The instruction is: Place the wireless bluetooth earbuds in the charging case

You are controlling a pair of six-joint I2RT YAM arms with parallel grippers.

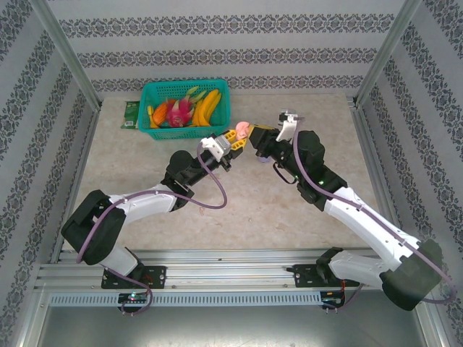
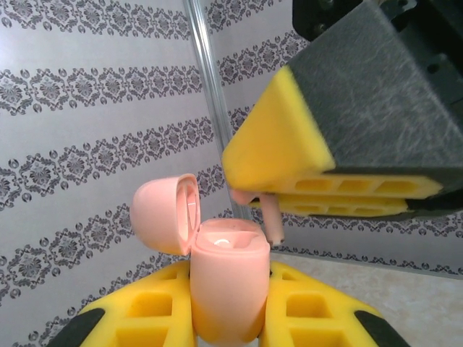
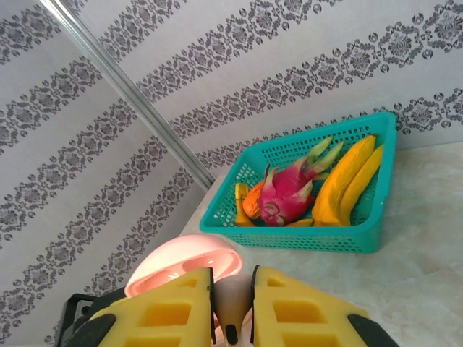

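**Earbud at case mouth, both grippers clamped**

Landmark = teal plastic mesh basket point(image 3: 304, 237) at the far side of the beige stone-look tabletop point(image 1: 289, 210); it holds yellow bananas point(image 3: 347, 181), a pink dragon fruit point(image 3: 286, 195) and something orange; a flat green packet point(image 1: 130, 116) lies just beside the basket's left end.

Left gripper point(image 1: 233, 137) is up in the air just off the basket's near right corner; its yellow foam-faced fingers point(image 2: 311, 311) are clenched on the pale pink, oval plastic charging case point(image 2: 228, 282), one finger each side; case upright, well clear of the table; round hinged lid point(image 2: 165, 213) is flipped open, tilted back to the left in the left wrist view; mouth of the case exposed.

Right gripper point(image 3: 231, 282) faces the left one, just further right of the basket's near right corner; its yellow fingers point(image 2: 278, 144) are pinched on a small pale pink stemmed earbud point(image 2: 273, 220); bud end is buried between the pads, stem sticks out and points down.

Stem tip sits right at the right rim of the open case mouth; cannot tell whether it touches the rim; earbud not seated in the case.

In the right wrist view the earbud shows between the two pads, with the open lid just beyond the fingertips and the basket behind on the table.
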